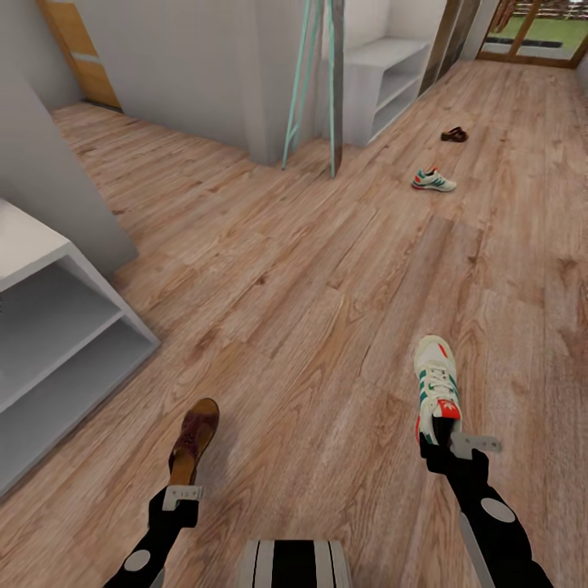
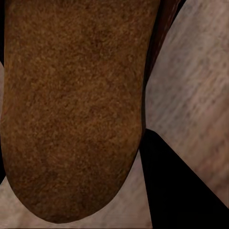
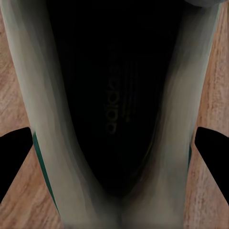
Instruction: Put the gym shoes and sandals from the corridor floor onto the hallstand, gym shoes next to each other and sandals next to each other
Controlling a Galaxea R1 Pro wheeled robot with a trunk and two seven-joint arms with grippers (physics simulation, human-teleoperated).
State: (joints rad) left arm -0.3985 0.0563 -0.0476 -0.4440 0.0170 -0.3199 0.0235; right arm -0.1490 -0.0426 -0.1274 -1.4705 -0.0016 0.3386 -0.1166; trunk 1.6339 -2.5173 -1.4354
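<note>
My left gripper (image 1: pixel 184 480) is shut on the heel end of a brown sandal (image 1: pixel 194 439), whose tan footbed (image 2: pixel 71 105) is close up in the left wrist view. On the other side, my right gripper (image 1: pixel 442 438) is shut on the heel of a white gym shoe (image 1: pixel 435 380) with green stripes; its dark inside (image 3: pixel 112 95) lies between the two black fingers (image 3: pixel 14 157). A second gym shoe (image 1: pixel 434 180) and a second sandal (image 1: pixel 455 135) lie far off on the corridor floor (image 1: pixel 310 269). The pale-grey hallstand (image 1: pixel 77 269) stands at the left.
A plain white two-shelf bench (image 1: pixel 384 77) stands against the far wall, with teal poles (image 1: pixel 306 82) leaning beside a wall corner. A glass door (image 1: pixel 535 33) is at the far right. Wide open plank floor lies between me and the far shoes.
</note>
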